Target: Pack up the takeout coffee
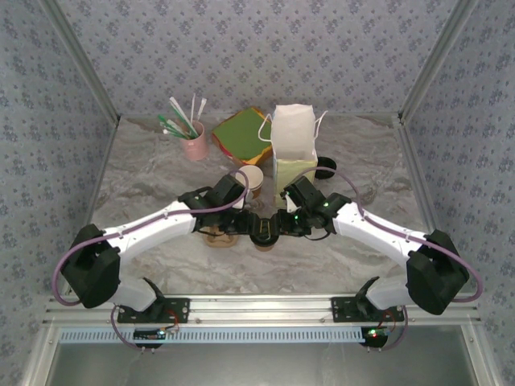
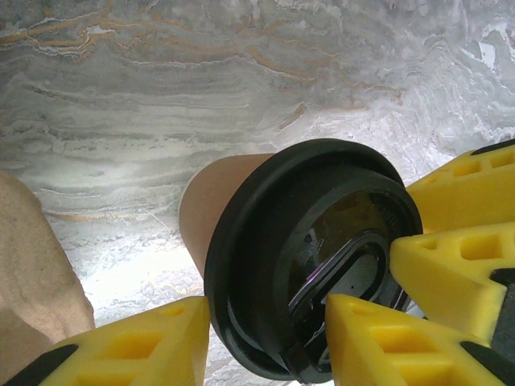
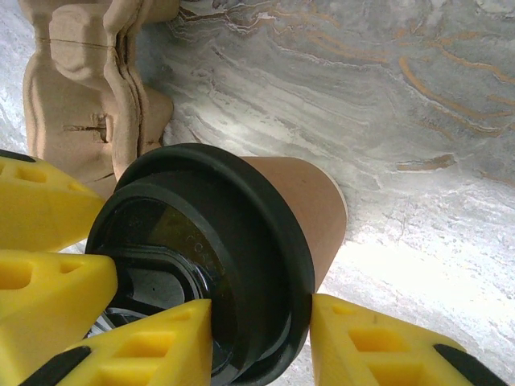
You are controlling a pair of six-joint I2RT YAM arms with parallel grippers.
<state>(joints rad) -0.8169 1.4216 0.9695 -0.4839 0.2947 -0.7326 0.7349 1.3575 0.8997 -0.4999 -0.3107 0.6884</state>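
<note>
Left gripper is about to close on the lid rim of the coffee, which is at mid-table, just right of the cardboard carrier. Right gripper pinches the same rim from the opposite side.

Risk: both holds will bear on the lid alone, so unequal pull could pop it off or tip the cup and spill it. The paper bag stands close behind, and a careless swing could topple it.

Surface: marbled grey table. Enclosure: patterned walls.
</note>
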